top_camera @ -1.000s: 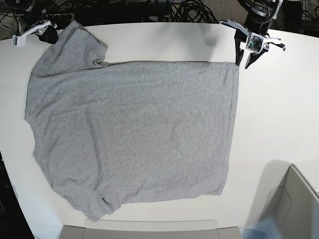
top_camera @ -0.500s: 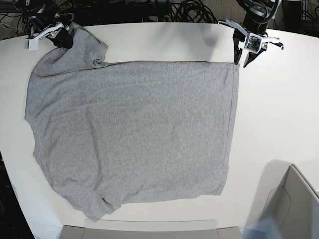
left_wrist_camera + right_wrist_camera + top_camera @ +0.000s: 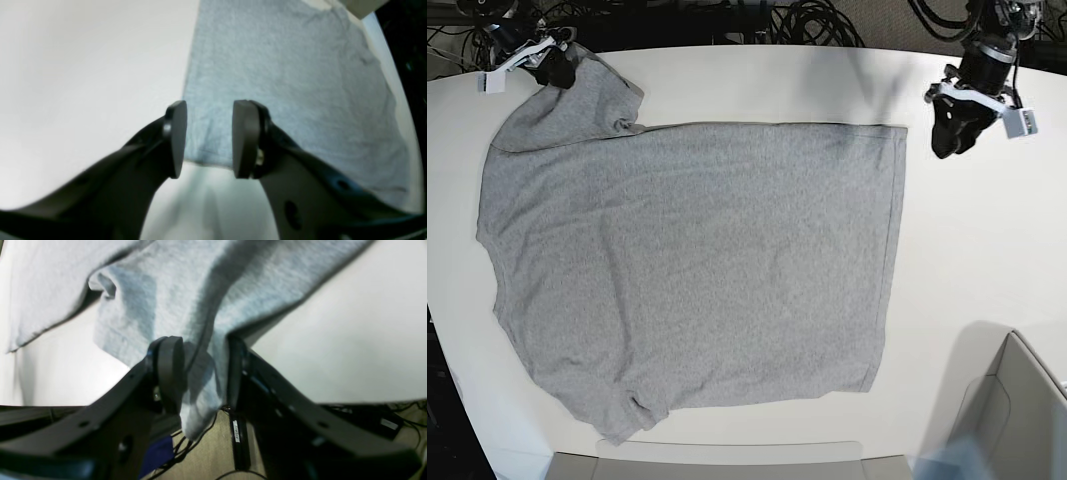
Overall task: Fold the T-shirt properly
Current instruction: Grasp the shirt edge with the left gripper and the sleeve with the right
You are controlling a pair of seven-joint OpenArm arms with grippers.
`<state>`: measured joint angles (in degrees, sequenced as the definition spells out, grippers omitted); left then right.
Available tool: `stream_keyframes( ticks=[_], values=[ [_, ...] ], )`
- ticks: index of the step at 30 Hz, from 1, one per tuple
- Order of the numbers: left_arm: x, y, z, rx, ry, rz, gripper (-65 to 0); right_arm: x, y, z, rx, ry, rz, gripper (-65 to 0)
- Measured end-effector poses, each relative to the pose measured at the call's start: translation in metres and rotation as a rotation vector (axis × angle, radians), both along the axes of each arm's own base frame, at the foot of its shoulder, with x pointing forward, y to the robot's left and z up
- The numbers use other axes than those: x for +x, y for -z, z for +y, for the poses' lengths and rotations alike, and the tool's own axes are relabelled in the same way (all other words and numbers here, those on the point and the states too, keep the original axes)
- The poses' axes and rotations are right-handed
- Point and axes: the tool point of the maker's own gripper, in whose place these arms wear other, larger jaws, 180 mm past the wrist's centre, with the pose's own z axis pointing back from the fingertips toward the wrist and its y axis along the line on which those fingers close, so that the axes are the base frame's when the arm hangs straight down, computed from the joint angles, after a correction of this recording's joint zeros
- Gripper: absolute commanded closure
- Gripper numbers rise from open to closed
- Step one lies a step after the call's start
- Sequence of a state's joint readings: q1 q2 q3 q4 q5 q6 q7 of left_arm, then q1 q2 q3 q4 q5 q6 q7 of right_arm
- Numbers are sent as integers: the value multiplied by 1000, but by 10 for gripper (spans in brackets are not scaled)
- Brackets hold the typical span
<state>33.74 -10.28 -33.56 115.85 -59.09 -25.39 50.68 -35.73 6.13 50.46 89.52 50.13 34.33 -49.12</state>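
Heather-grey cotton T-shirt (image 3: 717, 260) lies spread on the white table (image 3: 987, 240); soft, limp, likely to crease. You have the black left gripper (image 3: 209, 140) open, empty; the black right gripper (image 3: 205, 373) stands open astride the bunched sleeve. Suggested hold: that sleeve and the opposite corner.

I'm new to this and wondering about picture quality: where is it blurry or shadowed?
Left wrist view: the shirt looks soft, its lower right edge smeared. Right wrist view: both fingers blurred. Base view: shirt weave crisp, soft shadow beside the grey box.
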Motion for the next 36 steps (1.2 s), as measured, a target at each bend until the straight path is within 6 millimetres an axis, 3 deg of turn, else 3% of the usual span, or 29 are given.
stream_keyframes(
  ticks=[4, 8, 14, 18, 26, 36],
  values=[
    [8, 2, 0, -77, 39, 78, -253, 0, 0, 0, -2, -3, 2, -214],
    [18, 32, 18, -196, -56, 167, -253, 0, 0, 0, -1, -3, 3, -214],
    [-10, 88, 21, -282, -109, 343, -253, 1, 0, 0, -3, -3, -1, -214],
    [-13, 99, 28, -252, -139, 364, -253, 1, 0, 0, -2, -4, 1, -214],
    [6, 112, -27, -295, -11, 347, -253, 1, 0, 1, -4, -6, 1, -214],
    [11, 125, -29, -361, -50, 317, -252, 0, 1, 1, -1, -4, 2, -214]
  ],
)
